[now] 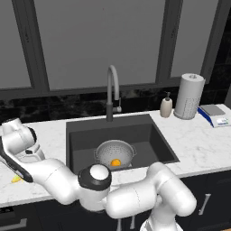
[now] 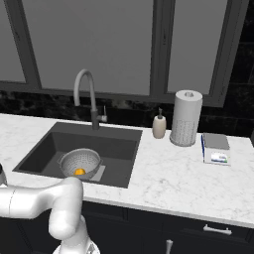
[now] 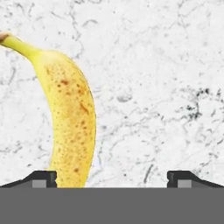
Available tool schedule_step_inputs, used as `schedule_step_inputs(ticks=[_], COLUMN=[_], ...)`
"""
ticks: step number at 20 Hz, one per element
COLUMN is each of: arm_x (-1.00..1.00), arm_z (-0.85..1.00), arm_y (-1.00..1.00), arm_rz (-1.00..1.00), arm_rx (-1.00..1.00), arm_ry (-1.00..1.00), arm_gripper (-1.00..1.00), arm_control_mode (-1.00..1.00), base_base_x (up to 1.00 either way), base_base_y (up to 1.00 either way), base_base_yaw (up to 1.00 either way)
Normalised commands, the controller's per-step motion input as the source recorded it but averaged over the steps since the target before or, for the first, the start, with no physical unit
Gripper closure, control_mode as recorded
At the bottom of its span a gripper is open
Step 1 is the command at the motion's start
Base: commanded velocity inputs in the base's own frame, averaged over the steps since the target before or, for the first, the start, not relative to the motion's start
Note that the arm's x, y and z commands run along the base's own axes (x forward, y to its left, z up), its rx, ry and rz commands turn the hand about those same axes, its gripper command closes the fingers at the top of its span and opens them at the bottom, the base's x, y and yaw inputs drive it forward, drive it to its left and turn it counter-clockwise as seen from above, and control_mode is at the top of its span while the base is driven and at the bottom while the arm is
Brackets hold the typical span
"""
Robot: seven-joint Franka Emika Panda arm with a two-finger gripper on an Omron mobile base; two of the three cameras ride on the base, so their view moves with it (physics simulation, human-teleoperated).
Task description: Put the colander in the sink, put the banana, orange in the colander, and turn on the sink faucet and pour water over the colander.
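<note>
Yellow showed at the far left of the white marble counter (image 1: 40, 131), where the banana (image 1: 16, 179) lay flat on the stone, half hidden under the robot's hand in the left base view. Seen from the hand view, the banana (image 3: 70, 118) was freckled with brown, its stem toward the top left, and it ran down beside the left fingertip. The gripper (image 3: 112, 178) hung over the counter with its fingers spread wide apart and the banana's lower end between them; the fruit sat off to one side of the gap, just inside the left finger.

Further right, the sink (image 1: 81, 135) held the colander (image 1: 115, 153) upright on its floor, toward the front, with the orange (image 1: 116, 162) resting inside the bowl. Behind the basin stood the sink faucet (image 1: 113, 92), its spout arched forward over the sink. To the right of it, on the counter, stood a soap bottle (image 1: 166, 106), then a paper-towel roll (image 1: 189, 96), and beyond that a small scale (image 1: 213, 114).
</note>
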Motion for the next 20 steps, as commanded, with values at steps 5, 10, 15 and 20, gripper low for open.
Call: schedule_step_inputs(ticks=[5, 10, 15, 20], arm_x=[-0.09, 0.32, 0.21, 0.31], arm_z=[-0.17, -0.01, -0.01, 0.0], arm_y=[-0.34, -0.01, 0.03, 0.18], arm_rz=[-0.02, 0.0, 0.0, 0.0], arm_rx=[0.0, 0.0, 0.0, 0.07], arm_ry=[-0.18, -0.31, -0.24, -0.04], arm_gripper=[-1.0, -1.0, -1.0, -1.0], arm_control_mode=[-1.0, -1.0, -1.0, -1.0], base_base_x=[0.0, 0.0, 0.0, 0.0], base_base_y=[0.0, 0.0, 0.0, 0.0], base_base_yaw=[0.0, 0.0, 0.0, 0.0])
